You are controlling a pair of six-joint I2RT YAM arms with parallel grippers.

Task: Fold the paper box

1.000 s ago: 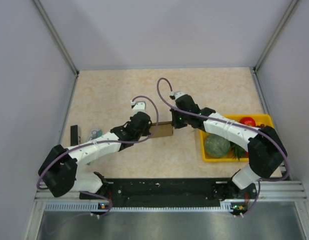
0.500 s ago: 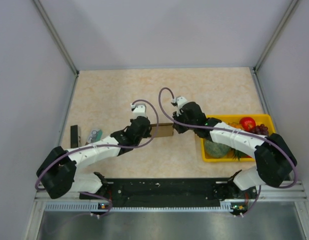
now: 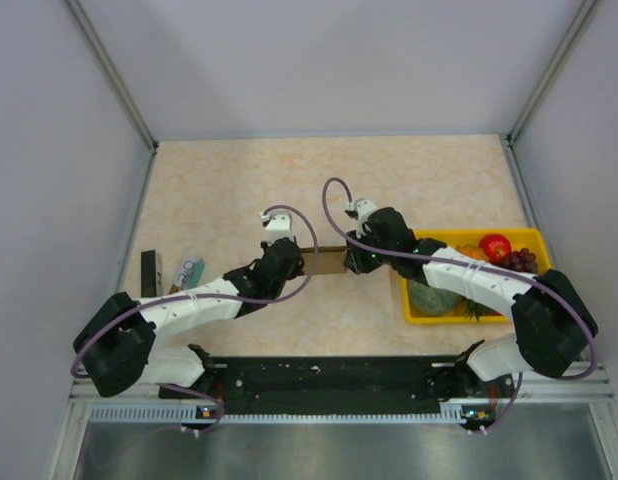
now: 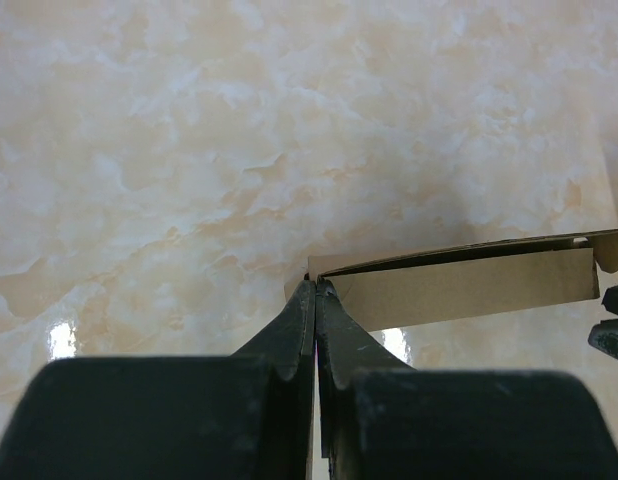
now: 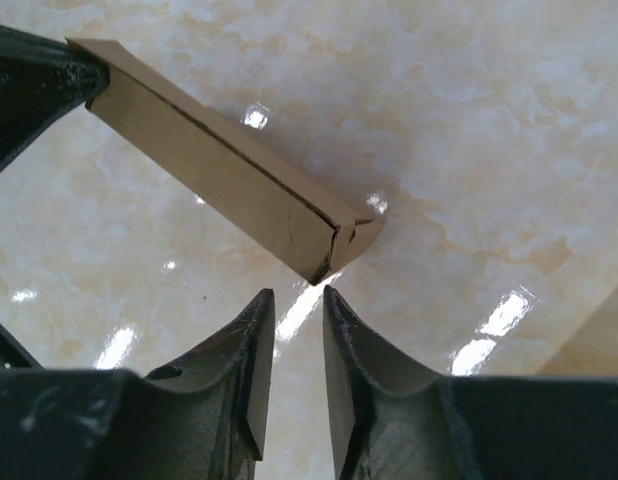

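Note:
The paper box (image 3: 330,262) is a flattened brown cardboard carton, held just above the marble tabletop between the two arms. In the left wrist view my left gripper (image 4: 316,286) is shut on the near left corner of the paper box (image 4: 469,286), which stretches away to the right. In the top view the left gripper (image 3: 304,263) sits at the carton's left end. My right gripper (image 5: 295,292) stands slightly open just short of the right end of the paper box (image 5: 214,160), with nothing between its fingers. From above, the right gripper (image 3: 351,262) is at the carton's right end.
A yellow tray (image 3: 444,318) at the right holds a green melon (image 3: 429,296), a tomato (image 3: 496,244) and dark grapes (image 3: 525,260). A teal-and-white packet (image 3: 190,268) and a small dark block (image 3: 149,272) lie at the left. Grey walls enclose the table.
My right gripper has opened and let go of the box's right end. The left gripper keeps its hold, and the box has stayed where it was.

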